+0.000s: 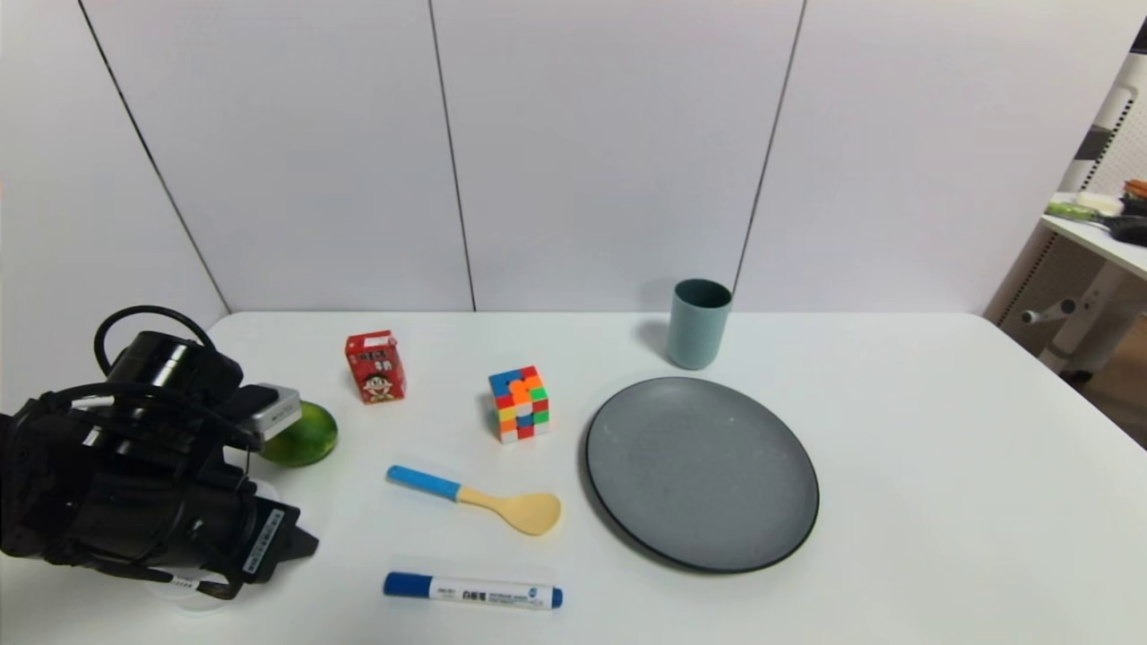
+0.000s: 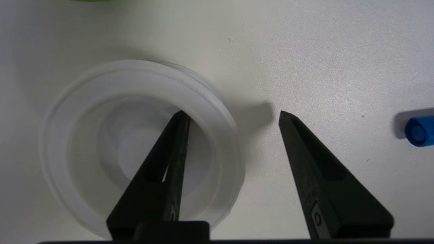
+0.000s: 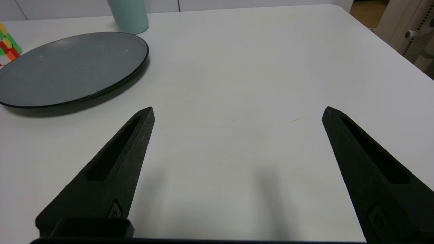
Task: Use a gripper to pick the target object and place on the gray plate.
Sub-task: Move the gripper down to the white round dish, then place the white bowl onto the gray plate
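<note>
Fingers of the left gripper (image 2: 234, 117) stand parted over the near left corner of the desk (image 1: 941, 502), one fingertip (image 2: 181, 118) lowered inside the white container (image 2: 84, 135) and the other outside its wall, so the rim runs between them; nothing is clamped. The container is a shallow round tub with raised rings and opaque white sides, sitting flat on the desk, and only the finger is seen inside it. From the head camera just a pale edge of it (image 1: 193, 598) peeks out under the black arm.

Just beyond that arm lies a green lime (image 1: 305, 437). A blue marker (image 1: 472, 591) lies near the front edge, and its cap (image 2: 418, 130) appears off to the side of the open fingers in the left wrist picture. Farther in rests a spoon (image 1: 484, 500) with a blue handle and a yellow bowl.

The right gripper (image 3: 237, 113) hovers low over bare desk, its two fingers spread wide and holding nothing.

The gray plate (image 1: 702, 472) lies right of the spoon, well apart from the container, with nothing on it. Behind the spoon stands a colored puzzle cube (image 1: 519, 404), and farther left a small red carton (image 1: 375, 366). At the back, just beyond the plate, a blue-gray cup (image 1: 698, 323) stands upright; its inside is too dark to tell what it holds.
</note>
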Action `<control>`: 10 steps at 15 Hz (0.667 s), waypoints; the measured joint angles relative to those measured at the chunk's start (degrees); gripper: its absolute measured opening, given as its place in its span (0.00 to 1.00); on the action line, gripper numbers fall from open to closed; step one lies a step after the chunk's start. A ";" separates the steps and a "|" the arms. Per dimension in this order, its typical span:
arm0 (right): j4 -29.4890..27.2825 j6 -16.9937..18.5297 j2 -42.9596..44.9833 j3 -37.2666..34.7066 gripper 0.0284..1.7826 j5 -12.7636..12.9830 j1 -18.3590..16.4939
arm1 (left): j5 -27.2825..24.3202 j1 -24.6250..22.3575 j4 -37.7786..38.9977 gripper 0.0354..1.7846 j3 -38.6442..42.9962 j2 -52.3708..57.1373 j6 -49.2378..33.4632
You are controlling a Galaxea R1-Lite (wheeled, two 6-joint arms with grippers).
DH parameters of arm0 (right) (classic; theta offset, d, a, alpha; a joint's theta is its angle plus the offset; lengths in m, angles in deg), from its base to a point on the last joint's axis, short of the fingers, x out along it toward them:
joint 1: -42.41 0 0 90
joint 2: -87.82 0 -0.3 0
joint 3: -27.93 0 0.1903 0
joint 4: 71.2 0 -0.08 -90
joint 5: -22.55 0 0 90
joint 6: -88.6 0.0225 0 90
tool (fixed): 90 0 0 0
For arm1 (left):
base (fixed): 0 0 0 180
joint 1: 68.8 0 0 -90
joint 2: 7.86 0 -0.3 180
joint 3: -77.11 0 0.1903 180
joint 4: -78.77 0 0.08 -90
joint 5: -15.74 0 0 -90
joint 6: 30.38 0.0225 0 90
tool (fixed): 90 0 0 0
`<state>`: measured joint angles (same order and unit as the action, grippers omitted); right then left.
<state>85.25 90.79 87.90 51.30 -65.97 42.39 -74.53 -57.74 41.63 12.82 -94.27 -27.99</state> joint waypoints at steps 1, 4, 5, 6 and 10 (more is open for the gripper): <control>0.00 0.00 0.00 0.00 0.96 0.00 -0.02 | 0.00 0.00 0.06 0.46 0.18 0.00 -0.02; 0.00 0.00 0.00 0.00 0.96 -0.01 -0.02 | -0.13 0.04 -0.06 0.10 0.93 0.11 -0.07; 0.00 0.00 0.00 0.00 0.96 -0.01 -0.02 | -0.15 0.04 -0.06 0.10 1.02 0.17 -0.05; 0.00 0.00 0.00 0.00 0.96 -0.01 0.00 | -0.11 0.01 -0.05 0.10 1.18 0.24 -0.05; 0.00 0.00 0.00 0.00 0.96 0.00 0.02 | -0.02 0.01 -0.13 0.10 1.62 0.94 0.56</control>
<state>85.25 90.79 87.90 51.30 -65.97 42.41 -74.56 -57.72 41.50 14.44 -93.33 -27.43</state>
